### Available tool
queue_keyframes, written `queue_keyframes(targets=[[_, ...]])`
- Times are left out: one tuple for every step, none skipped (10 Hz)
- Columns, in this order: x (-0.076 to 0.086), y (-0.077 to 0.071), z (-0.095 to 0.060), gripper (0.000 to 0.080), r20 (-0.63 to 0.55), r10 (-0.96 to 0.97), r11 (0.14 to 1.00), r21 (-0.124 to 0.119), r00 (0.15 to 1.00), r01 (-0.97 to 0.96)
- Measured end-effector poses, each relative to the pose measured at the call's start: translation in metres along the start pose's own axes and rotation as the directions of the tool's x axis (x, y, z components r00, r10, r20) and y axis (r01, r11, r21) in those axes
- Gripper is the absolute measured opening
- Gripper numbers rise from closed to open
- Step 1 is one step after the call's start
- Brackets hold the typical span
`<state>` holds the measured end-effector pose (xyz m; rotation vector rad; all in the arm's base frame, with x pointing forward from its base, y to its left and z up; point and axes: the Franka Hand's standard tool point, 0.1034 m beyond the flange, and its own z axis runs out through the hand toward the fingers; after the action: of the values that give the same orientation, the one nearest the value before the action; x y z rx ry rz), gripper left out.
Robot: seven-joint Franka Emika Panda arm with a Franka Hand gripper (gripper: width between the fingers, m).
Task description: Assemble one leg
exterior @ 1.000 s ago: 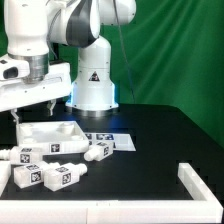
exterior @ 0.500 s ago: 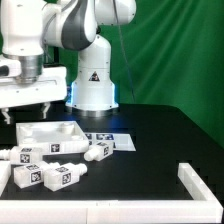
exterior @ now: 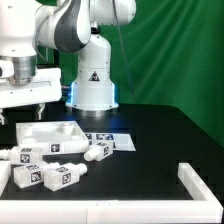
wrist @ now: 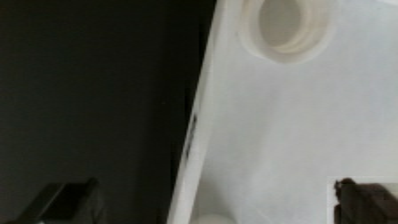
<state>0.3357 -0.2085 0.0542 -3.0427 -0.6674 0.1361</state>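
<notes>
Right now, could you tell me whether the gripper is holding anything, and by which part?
Nothing is held: the gripper hangs open above the white panel.

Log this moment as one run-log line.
gripper: open, empty | position: above panel, corner socket in wrist view | legs: lying on table, none grasped

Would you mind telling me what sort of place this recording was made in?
Probably a robotics lab bench: a green backdrop, a black table bearing tagged white legs, and a marker board.

A white panel [wrist: 294, 140] with a round socket [wrist: 290, 25] lies on the black table [wrist: 89, 90], fingers [wrist: 71, 203] wide apart.
</notes>
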Motion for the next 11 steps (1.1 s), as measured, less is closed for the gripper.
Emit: queue_keyframes(targets=[[0.001,0.008,0.010,0.0650,0.011,0.002,1.000,-0.010,1.000,-0.002],[0.001,0.013,0.021,0.0650,0.024,0.001,1.000,-0.018,1.000,-0.001],[-0.001,0.013,0.031,0.0650,0.027,-0.003,0.999,-0.033,1.000,0.004],[-0.004,0.013,0.038,0.0650,0.017,-0.006,0.998,-0.066,1.000,0.007],[-0.006,0.012,0.043,0.0650,0.023,-0.006,0.998,-0.067,1.000,0.008],[-0.005,0.015,0.045,0.0650,0.025,-0.005,0.998,-0.070,1.000,0.007],[-0.003,0.017,0.047,0.0650,0.025,-0.008,0.997,-0.073,1.000,0.010],[-0.004,0.018,0.047,0.0650,0.025,-0.009,0.997,-0.073,1.000,0.010],[-0.003,0.017,0.047,0.0531,0.026,-0.009,0.997,-0.072,1.000,0.011],[-0.003,0.017,0.047,0.0531,0.026,-0.009,0.997,-0.072,1.000,0.011],[-0.003,0.017,0.047,0.0349,0.026,-0.009,0.997,-0.072,1.000,0.011]])
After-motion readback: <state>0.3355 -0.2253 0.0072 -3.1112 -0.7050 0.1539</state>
